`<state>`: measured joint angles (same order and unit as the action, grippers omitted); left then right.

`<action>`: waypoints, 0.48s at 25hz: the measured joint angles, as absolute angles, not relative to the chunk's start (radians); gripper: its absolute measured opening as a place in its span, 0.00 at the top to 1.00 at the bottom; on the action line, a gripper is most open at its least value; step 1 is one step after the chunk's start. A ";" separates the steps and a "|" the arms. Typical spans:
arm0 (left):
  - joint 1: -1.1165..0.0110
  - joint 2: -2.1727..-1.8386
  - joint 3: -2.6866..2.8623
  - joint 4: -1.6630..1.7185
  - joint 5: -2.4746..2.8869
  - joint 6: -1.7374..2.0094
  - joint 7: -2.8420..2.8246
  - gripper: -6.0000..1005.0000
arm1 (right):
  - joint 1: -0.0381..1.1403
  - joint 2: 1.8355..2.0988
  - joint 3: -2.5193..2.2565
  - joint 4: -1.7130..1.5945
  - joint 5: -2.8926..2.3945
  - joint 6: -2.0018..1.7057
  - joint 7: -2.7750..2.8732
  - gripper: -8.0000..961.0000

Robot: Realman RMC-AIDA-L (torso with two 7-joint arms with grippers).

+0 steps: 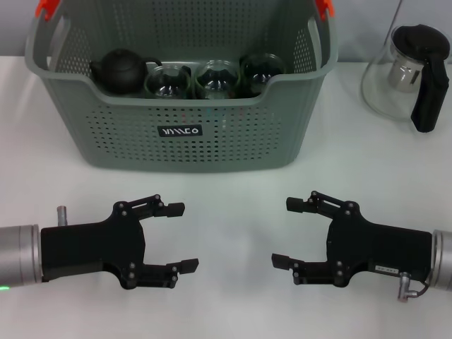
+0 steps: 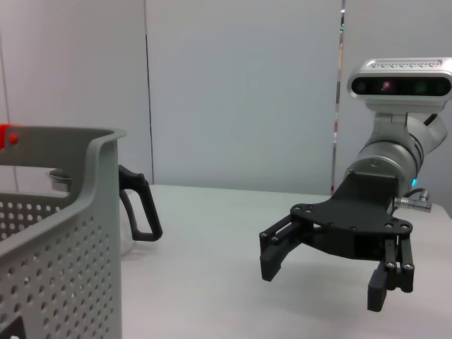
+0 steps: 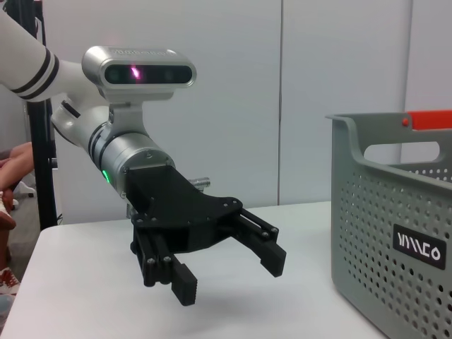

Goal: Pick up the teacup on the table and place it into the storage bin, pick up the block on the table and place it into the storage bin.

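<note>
The storage bin [image 1: 247, 134], grey-green and perforated with orange handle clips, stands at the back centre of the white table. Inside it are a black teapot [image 1: 121, 69] and three clear glass cups [image 1: 215, 76] in a row. No teacup stands on the table top in these views, and the block is out of view. My left gripper [image 1: 183, 236] hovers open and empty in front of the bin, to the left. My right gripper [image 1: 286, 232] faces it from the right, also open and empty. The right gripper [image 2: 325, 282] also shows in the left wrist view, and the left gripper [image 3: 229, 275] in the right wrist view.
A glass pitcher [image 1: 406, 74] with a black lid and handle stands on the table to the right of the bin. White table top lies between the two grippers and the bin's front wall [image 3: 395, 233].
</note>
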<state>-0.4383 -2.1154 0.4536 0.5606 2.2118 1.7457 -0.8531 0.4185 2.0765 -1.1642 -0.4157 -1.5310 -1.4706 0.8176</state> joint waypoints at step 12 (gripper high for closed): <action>-0.435 -2.117 0.449 0.560 2.212 1.743 -0.853 0.13 | 0.421 2.078 -1.163 -0.416 -1.531 -1.467 0.818 0.01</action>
<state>-0.4352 -2.1169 0.4494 0.5598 2.2120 1.7435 -0.8528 0.4206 2.0779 -1.1635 -0.4156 -1.5309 -1.4667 0.8176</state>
